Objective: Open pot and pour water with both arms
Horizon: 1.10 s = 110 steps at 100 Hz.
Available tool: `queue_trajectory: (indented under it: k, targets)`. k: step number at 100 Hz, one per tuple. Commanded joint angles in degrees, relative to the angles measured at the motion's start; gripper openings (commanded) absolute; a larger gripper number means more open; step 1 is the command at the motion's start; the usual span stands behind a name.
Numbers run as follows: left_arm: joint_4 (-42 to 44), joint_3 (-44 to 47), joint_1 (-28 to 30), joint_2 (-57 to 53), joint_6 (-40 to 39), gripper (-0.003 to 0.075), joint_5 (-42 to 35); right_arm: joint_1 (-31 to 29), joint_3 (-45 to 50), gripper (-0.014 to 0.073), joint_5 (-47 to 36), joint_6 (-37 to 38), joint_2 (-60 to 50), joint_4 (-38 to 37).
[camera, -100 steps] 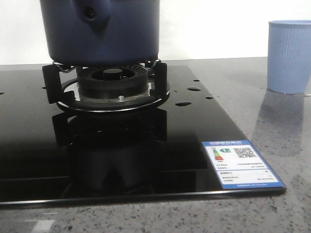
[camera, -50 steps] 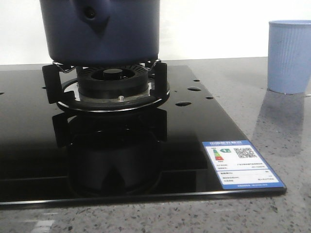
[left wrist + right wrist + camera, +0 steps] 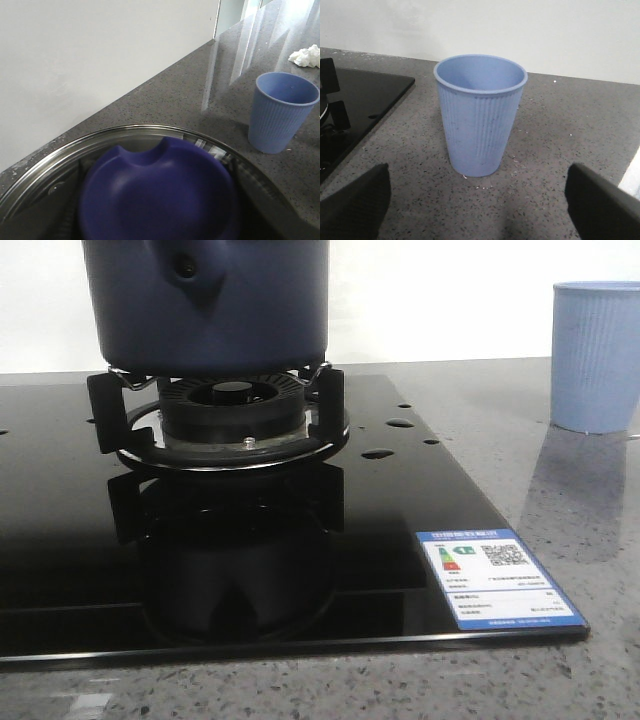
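Observation:
The dark navy pot [image 3: 205, 300] stands on the burner support [image 3: 232, 405] at the back left of the black cooktop [image 3: 60, 520]; its top is cut off by the frame. Small glossy drops of water [image 3: 399, 423] lie on the glass to the right of the burner. The left wrist view is filled by a glass lid with a steel rim [image 3: 45, 170] and its blurred dark blue knob [image 3: 160, 195]; the blurred dark left fingers show on either side of it. My right gripper [image 3: 478, 210] is open low over the counter, its fingers [image 3: 355, 205] wide apart, apart from the pale blue cup [image 3: 480, 115].
The pale blue ribbed cup [image 3: 597, 355] stands on the grey stone counter right of the cooktop, also in the left wrist view [image 3: 280, 112]. A crumpled white tissue [image 3: 306, 55] lies beyond it. A white wall runs behind. A blue label [image 3: 497, 578] marks the cooktop's front right corner.

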Motion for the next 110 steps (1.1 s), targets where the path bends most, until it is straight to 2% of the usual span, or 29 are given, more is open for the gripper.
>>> queue_trajectory:
  k: [1,32,37,50,57,79,98,105,110]
  targets:
    - [-3.79,-2.09,-0.47,-1.52,0.16,0.027,1.36,-0.23,-1.36,0.0643,-2.63,0.09,-0.48,1.27]
    - [-3.32,-2.09,-0.47,-1.27,0.16,0.0281,1.59,-0.23,-1.36,0.0643,-2.63,0.09,-0.48,1.27]
    - [-3.32,-2.09,-0.47,-1.27,0.16,0.0316,1.7,-0.23,-1.36,0.0643,-2.63,0.09,-0.48,1.27]
    - [-3.32,-2.09,-0.47,-1.27,0.16,0.0498,1.71,-0.23,-1.36,0.0643,-2.63,0.09,-0.48,1.27]
    - [-3.32,-2.09,-0.47,-1.39,0.16,0.0537,1.71,-0.23,-1.36,0.0643,-2.63,0.09,-0.48,1.27]
    - [-3.48,-2.09,-0.34,-4.61,0.16,0.0535,1.71,-0.23,-1.36,0.0643,-2.9,0.09,-0.48,1.27]
    - [-2.69,-2.09,2.77,-11.89,-0.87,0.0529,2.1,-0.23,-1.36,0.0639,-7.08,0.09,-0.48,1.27]
    - [-1.94,-2.09,4.61,-14.9,-3.38,0.048,2.1,-0.23,-1.36,0.06,-10.2,0.22,-0.93,1.65]
    - [-0.89,-2.09,6.08,-16.98,-4.64,0.04,1.99,-0.23,-1.36,0.0535,-11.75,0.22,-1.36,2.25]
